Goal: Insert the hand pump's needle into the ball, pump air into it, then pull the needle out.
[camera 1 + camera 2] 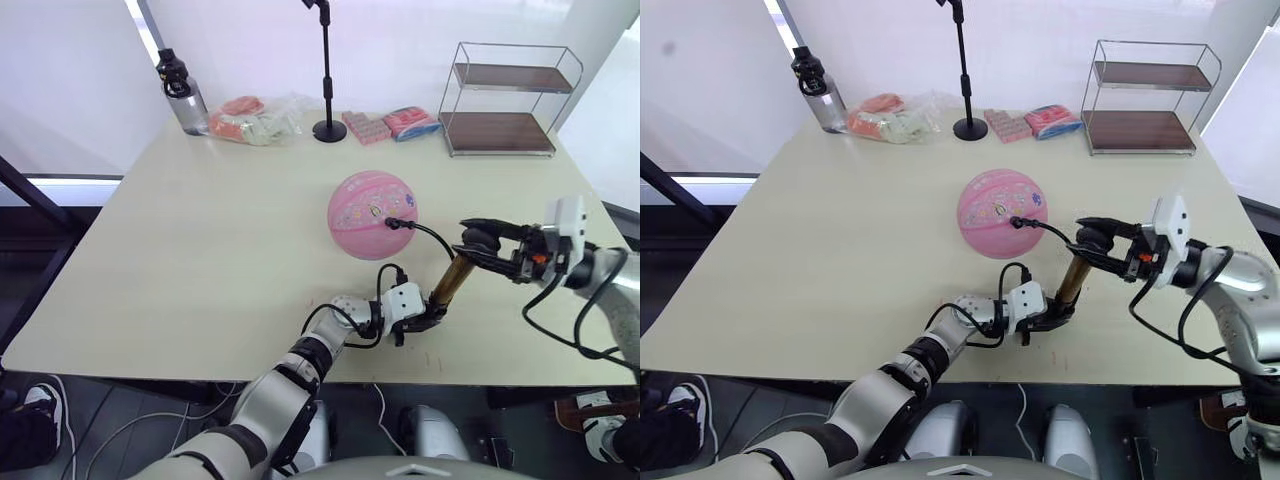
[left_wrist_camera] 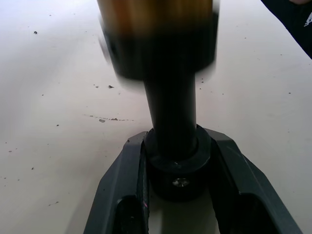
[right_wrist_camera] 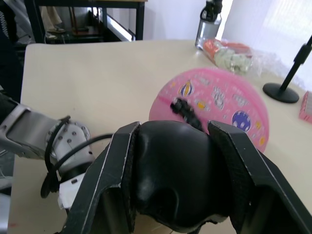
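**Pump held at both ends beside the pink ball**

While the pale cream rectangular table [image 1: 200, 250] takes most of the scene, white walls and a bright window strip stand behind it, and a dark floor with cables shows under its near edge. Along the far edge stand a dark grey water bottle with a black cap [image 1: 181, 92], a clear plastic bag with orange and green contents [image 1: 255, 120], a black microphone stand with a round foot [image 1: 327, 80], two small pink packets [image 1: 390, 125] and a two-level wire shelf with brown wooden boards [image 1: 505, 100]. All of these are well apart from the working place near the front edge.

The pink rubber ball with small cartoon prints [image 1: 372, 214] rests on the table, right of the middle. A small black fitting, where the needle [image 1: 392, 223] sits, is against the ball's near side; the metal pin itself is too small to see. From it the thin black hose [image 1: 432, 236] curves to the slim hand pump with a gold-bronze barrel [image 1: 451, 280], which stands tilted between the two arms.

The left gripper [image 2: 178, 168] pinches the pump's black bottom end just above the table. The right gripper [image 3: 170, 180] is clamped around the black handle at the top end. Nothing stands between the ball and the pump.
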